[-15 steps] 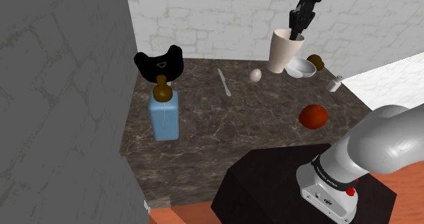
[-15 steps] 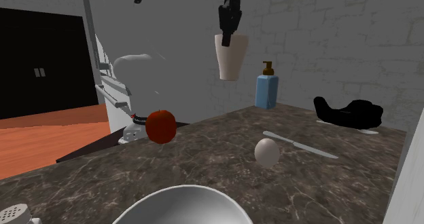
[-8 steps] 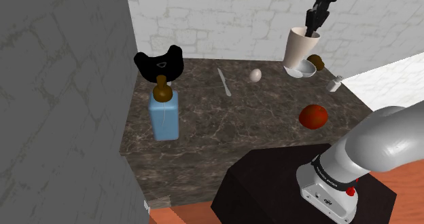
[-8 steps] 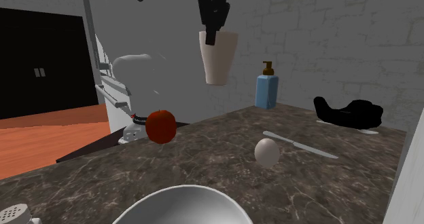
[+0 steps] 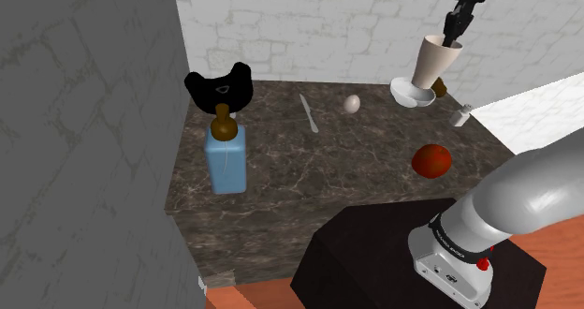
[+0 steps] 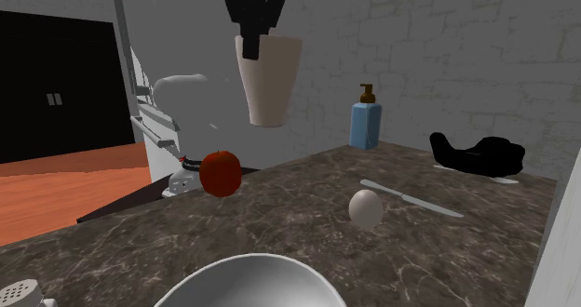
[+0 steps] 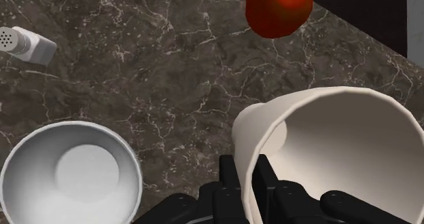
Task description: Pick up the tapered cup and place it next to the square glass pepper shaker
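Observation:
The tapered cup (image 5: 434, 60) (image 6: 267, 80) (image 7: 336, 155) is off-white and hangs in the air above the dark marbled counter (image 5: 318, 162). My black gripper (image 5: 453, 24) (image 6: 249, 37) (image 7: 246, 178) is shut on its rim, one finger inside and one outside. The cup hangs over the white bowl (image 5: 412, 93) (image 7: 68, 175) in the shoulder view. The small square pepper shaker (image 5: 461, 116) (image 7: 27, 45) with a perforated cap stands near the counter's right edge in that view; its cap (image 6: 20, 291) peeks in at the second exterior view's lower left.
A red apple (image 5: 432, 161) (image 6: 221, 172) (image 7: 278, 9) lies near the stand side. An egg (image 5: 352, 103) (image 6: 366, 207), a knife (image 5: 310, 113), a blue soap dispenser (image 5: 226, 155) and a black object (image 5: 221, 90) sit further along the counter. A grey wall (image 5: 84, 120) borders it.
The gripper has carried the cup to the shoulder view's right, from beside the bowl to above it, nearer the shaker. The cup looms larger in the second exterior view.

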Robot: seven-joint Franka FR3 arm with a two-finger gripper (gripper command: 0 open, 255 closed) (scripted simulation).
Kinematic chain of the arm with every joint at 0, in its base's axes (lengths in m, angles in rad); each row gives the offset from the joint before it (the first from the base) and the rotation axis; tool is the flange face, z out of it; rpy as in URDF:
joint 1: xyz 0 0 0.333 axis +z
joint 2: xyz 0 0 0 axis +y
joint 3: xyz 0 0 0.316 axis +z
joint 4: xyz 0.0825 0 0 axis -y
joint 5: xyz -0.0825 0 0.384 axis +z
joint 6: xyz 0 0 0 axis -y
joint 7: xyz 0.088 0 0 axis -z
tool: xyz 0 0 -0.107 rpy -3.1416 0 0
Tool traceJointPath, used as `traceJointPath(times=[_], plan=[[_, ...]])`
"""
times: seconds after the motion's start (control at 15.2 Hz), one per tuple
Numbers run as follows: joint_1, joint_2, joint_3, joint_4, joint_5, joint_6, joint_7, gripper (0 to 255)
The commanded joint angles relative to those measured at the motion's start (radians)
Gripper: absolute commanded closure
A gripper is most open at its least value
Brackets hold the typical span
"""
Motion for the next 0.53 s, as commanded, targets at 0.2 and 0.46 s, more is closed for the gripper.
traceJointPath(times=[0.2,0.46], plan=[[-0.045,0.122,-0.092,0.126,0.011,-0.008,-0.150,255],[-0.094,0.247,-0.159,0.250,0.049,-0.020,-0.276,255]])
